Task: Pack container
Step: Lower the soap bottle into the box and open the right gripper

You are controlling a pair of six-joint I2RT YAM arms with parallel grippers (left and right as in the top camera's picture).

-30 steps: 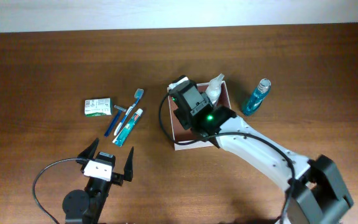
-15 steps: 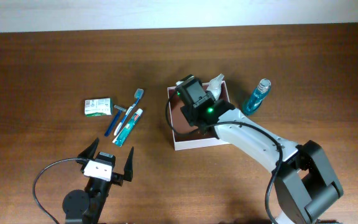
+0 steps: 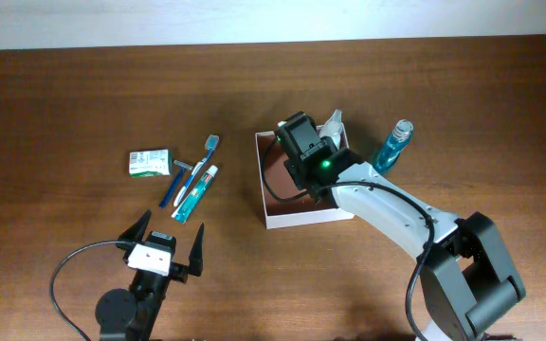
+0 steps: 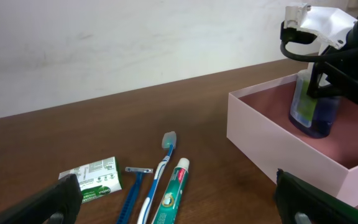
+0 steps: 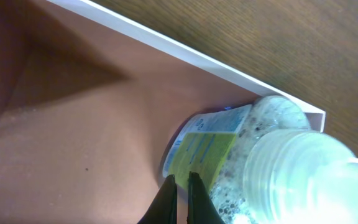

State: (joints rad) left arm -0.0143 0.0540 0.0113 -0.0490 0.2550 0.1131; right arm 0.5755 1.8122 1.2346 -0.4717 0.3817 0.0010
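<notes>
The container [image 3: 301, 220] looks light, thin-walled, easily shoved; pinch one wall. Right gripper [image 5: 180, 182] clenched on nothing beside the bottle [image 5: 216, 146], left gripper [image 3: 172, 225] spread wide

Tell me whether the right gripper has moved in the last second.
Yes. In the overhead view the right gripper has shifted across the container toward its far right corner, closer to the blue bottle standing outside it.

I record razor [image 3: 173, 185], toothbrush [image 3: 209, 147] and toothpaste tube [image 3: 197, 192] just right of the soap packet [image 3: 149, 163]; blue bottle [image 3: 391, 148] upright, well right of it.
</notes>
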